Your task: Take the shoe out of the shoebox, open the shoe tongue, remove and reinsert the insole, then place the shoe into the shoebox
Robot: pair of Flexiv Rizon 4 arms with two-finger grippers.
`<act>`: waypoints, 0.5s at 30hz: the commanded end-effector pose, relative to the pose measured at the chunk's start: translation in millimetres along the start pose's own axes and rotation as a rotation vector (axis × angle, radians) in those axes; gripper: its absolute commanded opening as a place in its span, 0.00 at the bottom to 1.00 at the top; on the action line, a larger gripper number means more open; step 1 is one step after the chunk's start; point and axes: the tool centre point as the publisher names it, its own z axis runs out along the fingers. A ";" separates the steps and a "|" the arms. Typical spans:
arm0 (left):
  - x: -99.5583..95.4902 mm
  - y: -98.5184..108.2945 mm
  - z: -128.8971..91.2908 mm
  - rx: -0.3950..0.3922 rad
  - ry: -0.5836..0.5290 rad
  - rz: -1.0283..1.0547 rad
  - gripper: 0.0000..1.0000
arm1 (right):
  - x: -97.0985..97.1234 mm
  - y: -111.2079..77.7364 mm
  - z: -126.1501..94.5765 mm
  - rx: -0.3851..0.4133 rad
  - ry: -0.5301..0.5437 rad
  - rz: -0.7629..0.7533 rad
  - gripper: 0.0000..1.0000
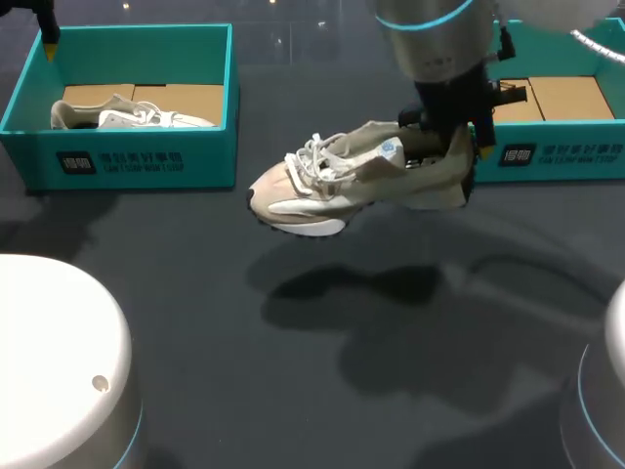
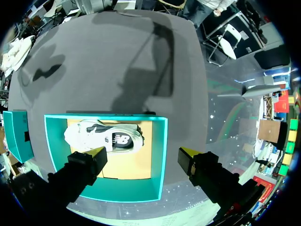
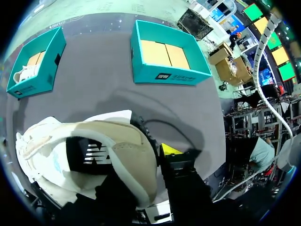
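A beige shoe [image 1: 342, 181] with white laces hangs above the table, toe toward the left, its shadow on the dark top below. My right gripper [image 1: 444, 147] is shut on its heel collar. In the right wrist view one yellow-tipped finger [image 3: 170, 150] sits outside the shoe [image 3: 94, 150], and the other is hidden inside it. Behind stands the empty right shoebox [image 1: 562, 156] [image 3: 164, 76]. My left gripper [image 2: 142, 156] hangs open, holding nothing, over the left shoebox [image 2: 160, 155] [image 1: 127, 161], where a second, white shoe [image 2: 106, 137] [image 1: 127, 115] lies. Only part of that gripper, with one yellow tip [image 1: 47, 39], shows in the head view.
Both teal shoeboxes stand along the table's far edge, with a gap between them. The white bases of my arms [image 1: 59, 362] [image 1: 605, 391] fill the near corners. Dark table top [image 1: 293, 391] lies between them.
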 end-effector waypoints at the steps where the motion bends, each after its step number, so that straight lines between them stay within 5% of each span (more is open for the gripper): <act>1: 0.2 -0.9 -0.1 -0.002 0.001 0.000 1.00 | 10.6 -7.2 13.3 -0.009 0.003 0.000 0.00; 15: 0.2 -0.9 -0.1 -0.002 0.001 0.000 1.00 | 42.0 -32.2 61.3 0.026 -0.004 -0.017 0.00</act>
